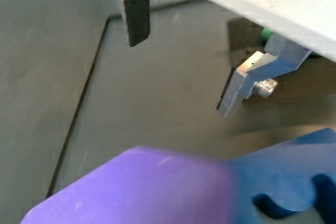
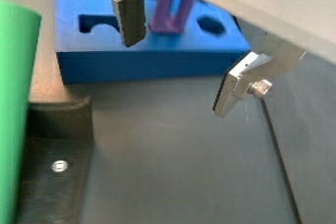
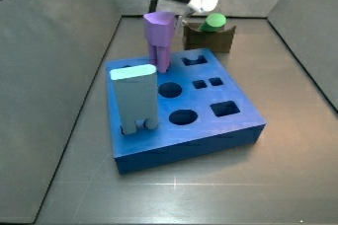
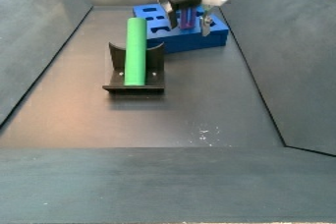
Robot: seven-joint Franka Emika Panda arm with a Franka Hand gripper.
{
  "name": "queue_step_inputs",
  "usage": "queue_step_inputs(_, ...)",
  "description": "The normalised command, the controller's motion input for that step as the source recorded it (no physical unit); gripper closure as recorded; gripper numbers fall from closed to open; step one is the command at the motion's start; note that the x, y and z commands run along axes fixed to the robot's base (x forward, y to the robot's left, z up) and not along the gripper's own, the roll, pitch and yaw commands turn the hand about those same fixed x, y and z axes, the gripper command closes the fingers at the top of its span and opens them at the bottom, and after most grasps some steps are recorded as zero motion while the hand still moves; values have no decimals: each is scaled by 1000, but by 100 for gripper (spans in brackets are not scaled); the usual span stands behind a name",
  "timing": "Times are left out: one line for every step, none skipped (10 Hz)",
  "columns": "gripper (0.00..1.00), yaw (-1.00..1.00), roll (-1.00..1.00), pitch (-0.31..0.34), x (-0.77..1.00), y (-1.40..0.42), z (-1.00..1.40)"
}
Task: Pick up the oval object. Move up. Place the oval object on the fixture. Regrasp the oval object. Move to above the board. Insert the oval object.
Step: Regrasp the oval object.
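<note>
So you're sitting right between "place on the fixture" and "regrasp", by the look of it: the oval object [image 4: 134, 49] is lying along the fixture [image 4: 136, 83], resting in its cradle, and nothing is holding it. The gripper [image 4: 184, 12] hangs up in the air between the fixture and the board [image 3: 185, 111], well clear of the green peg. In both wrist views the fingers [image 2: 130, 18] are spread wide with only open space between them, no piece in there and no contact with anything. My guess for your next move: swing back over the fixture, line the jaws across the peg and come down on it so you end up with a grip that lets it go end-first into its hole. Watch the purple peg [image 3: 158, 37] and the light-blue peg [image 3: 132, 96] already standing in the board, since they're tall. Can't tell from these views which hole is the oval one.
</note>
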Motion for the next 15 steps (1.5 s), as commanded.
queue_step_inputs(0, -917, 1000, -278, -51, -18, 6)
queue_step_inputs(0, -924, 1000, -274, -47, -14, 2)
queue_step_inputs(0, -934, 1000, -267, -44, -11, 1)
queue_step_inputs(0, -945, 1000, -247, -45, -12, -5)
queue_step_inputs(0, -954, 1000, -216, -67, -1, -37)
queue_step_inputs(0, -931, 1000, -162, -69, 3, -157)
queue_step_inputs(0, -902, 1000, -112, -53, -6, -236)
queue_step_inputs(0, -878, 1000, -70, -52, -2, -290)
queue_step_inputs(0, -845, 1000, 28, -14, -10, -290)
queue_step_inputs(0, -844, 1000, 138, 3, 2, -222)
queue_step_inputs(0, -791, 1000, 320, 14, -4, -100)
queue_step_inputs(0, -752, 1000, 421, 12, -8, -48)
queue_step_inputs(0, -515, 801, 557, 8, -6, -52)
queue_step_inputs(0, -326, 615, 616, 27, 6, -79)
queue_step_inputs(0, -78, 400, 635, 28, -5, -94)
